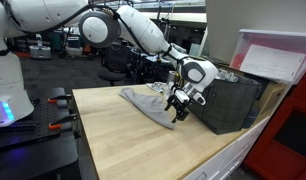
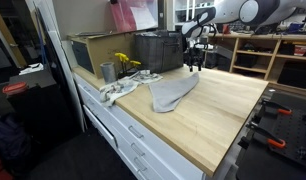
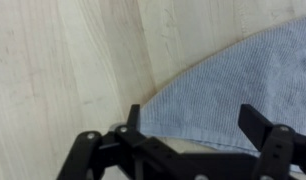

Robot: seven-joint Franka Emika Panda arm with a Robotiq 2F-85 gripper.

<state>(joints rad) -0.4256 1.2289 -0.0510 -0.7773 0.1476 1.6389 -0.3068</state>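
Workshop, wooden table (image 1: 123, 140). Exterior view: gripper (image 1: 176, 108) points down over cloth (image 1: 148, 100) at the end nearest crate (image 1: 228, 100). Fingers spread, nothing held; contact with cloth unclear.

Exterior view: cloth (image 2: 173, 92) flat on table, long axis running from below gripper (image 2: 196, 64) toward front edge.

Wrist view: cloth (image 3: 243, 70) directly beneath, spanning gap between spread fingers, edge diagonal; bare table to left.
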